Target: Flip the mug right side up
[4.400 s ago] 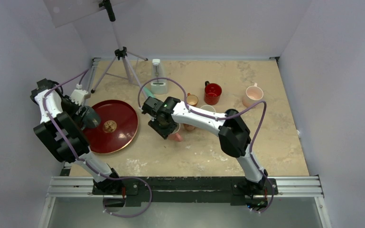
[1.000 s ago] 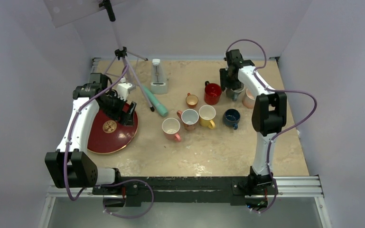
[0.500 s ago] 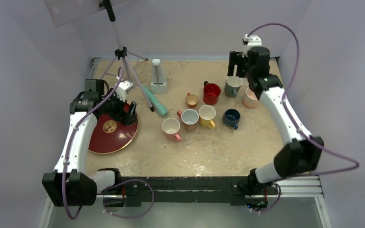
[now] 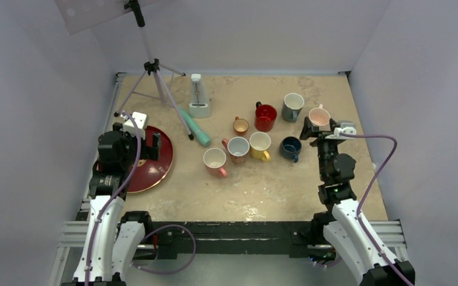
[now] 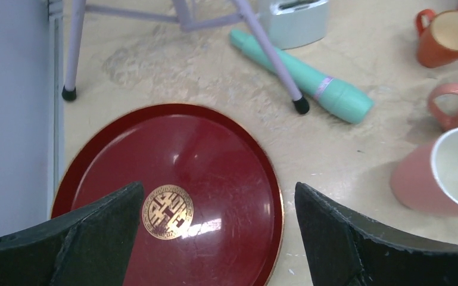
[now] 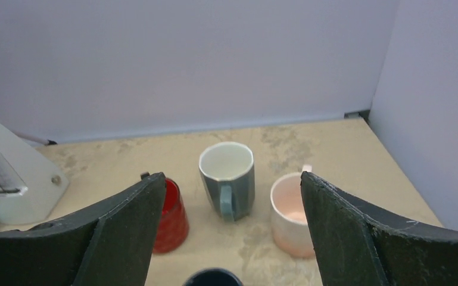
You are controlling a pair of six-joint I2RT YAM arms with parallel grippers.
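The grey-blue mug [image 4: 292, 107] stands upright at the back right of the table, its white inside facing up. In the right wrist view the mug [image 6: 228, 179] has its handle turned toward the camera. My right gripper [image 4: 321, 130] is open and empty, well short of the mug on its near side. It also shows in the right wrist view [image 6: 232, 238], and nothing lies between its fingers. My left gripper [image 4: 146, 143] is open and empty above the red plate [image 4: 158, 164], and shows in the left wrist view [image 5: 217, 238].
Several other upright mugs stand mid-table: red [image 4: 266, 117], pink-white [image 4: 318, 117], small orange [image 4: 240, 126], yellow [image 4: 260, 145], dark blue [image 4: 290, 148], pink [image 4: 215, 161]. A tripod [image 4: 152, 71], a metronome [image 4: 198, 98] and a teal tube [image 4: 195, 132] stand at the back left.
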